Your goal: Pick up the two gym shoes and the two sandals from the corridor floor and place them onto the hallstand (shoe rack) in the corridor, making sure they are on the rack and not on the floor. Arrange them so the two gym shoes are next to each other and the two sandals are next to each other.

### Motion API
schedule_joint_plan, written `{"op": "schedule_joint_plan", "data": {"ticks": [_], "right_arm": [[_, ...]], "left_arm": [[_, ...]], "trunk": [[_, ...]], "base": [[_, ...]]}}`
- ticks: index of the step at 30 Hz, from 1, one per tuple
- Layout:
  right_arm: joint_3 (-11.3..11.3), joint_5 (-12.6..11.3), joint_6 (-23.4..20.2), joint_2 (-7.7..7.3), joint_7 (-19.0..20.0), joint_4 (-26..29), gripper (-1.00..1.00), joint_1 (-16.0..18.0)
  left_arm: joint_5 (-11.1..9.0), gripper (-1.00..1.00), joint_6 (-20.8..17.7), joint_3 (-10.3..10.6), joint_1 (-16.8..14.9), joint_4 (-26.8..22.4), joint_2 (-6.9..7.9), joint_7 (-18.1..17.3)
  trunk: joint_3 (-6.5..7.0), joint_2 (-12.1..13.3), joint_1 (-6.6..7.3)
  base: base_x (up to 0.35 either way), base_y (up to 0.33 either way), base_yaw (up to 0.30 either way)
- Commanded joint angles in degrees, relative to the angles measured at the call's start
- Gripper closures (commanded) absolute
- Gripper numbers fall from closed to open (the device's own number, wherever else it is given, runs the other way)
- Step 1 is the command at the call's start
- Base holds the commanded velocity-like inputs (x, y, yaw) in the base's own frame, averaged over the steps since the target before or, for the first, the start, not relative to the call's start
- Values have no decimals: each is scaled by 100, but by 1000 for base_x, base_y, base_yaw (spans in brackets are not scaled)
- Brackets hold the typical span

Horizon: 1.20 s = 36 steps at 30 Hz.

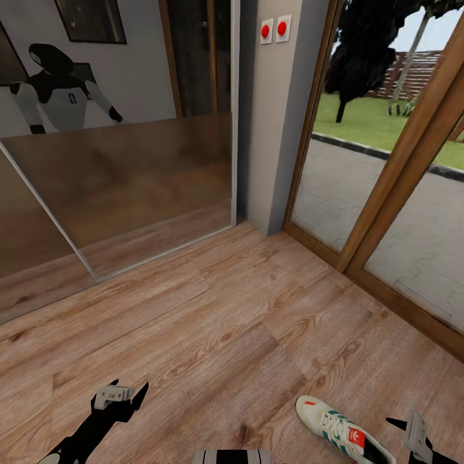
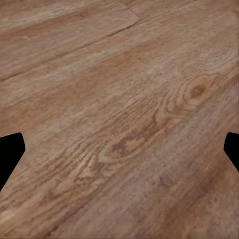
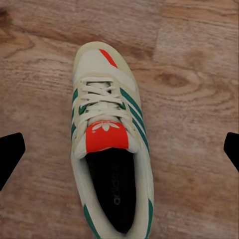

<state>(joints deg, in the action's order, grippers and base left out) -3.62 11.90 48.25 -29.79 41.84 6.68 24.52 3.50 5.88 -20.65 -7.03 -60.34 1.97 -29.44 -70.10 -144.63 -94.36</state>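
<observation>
Head view. Corridor corner: light brown wood-grain plank floor (image 1: 212, 322) with knots and seams. A large mirrored sliding panel (image 1: 122, 187) runs from 9 to 12 o'clock and carries my white-and-black reflection (image 1: 58, 90) at 11. A grey wall post (image 1: 274, 109) at 12 bears two white switch plates with red buttons (image 1: 275, 29). Wood-framed glass doors (image 1: 380, 193) fill 1 to 3 o'clock, with paving and lawn outside. My left gripper (image 1: 119, 394) sits at 7 o'clock, above bare planks. My right gripper (image 1: 412, 433) sits at 5 o'clock, cut by the frame edge. One white lace-up gym shoe with green side stripes and a red-orange tongue label (image 1: 341, 430) lies flat on the floor at 5 o'clock, toe toward 11, just beside my right gripper toward the centre.

Left wrist view. Bare wood planks with one dark knot (image 2: 197, 91). The two black fingertips (image 2: 10, 154) stand at opposite frame edges: jaws spread wide, nothing between them.

Right wrist view. The same gym shoe (image 3: 107, 149) lies sole-down on the floor, seen from above, dark insole visible, lying between my spread fingers (image 3: 11, 154). The fingertips stand well clear of the shoe on both sides: jaws wide, holding nothing.
</observation>
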Motion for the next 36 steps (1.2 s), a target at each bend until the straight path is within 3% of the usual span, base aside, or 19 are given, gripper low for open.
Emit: {"op": "schedule_joint_plan", "data": {"ticks": [1,36], "right_arm": [[1,-1,0,0,0,0,-100,0],[11,-1,8,-16,0,6,-100,-5]], "left_arm": [[0,-100,0,0,0,0,0,0],[14,-100,1,42,0,2,-3,-7]], "trunk": [[-8,0,0],[-318,0,0]], "base": [[0,0,0],[0,0,0]]}}
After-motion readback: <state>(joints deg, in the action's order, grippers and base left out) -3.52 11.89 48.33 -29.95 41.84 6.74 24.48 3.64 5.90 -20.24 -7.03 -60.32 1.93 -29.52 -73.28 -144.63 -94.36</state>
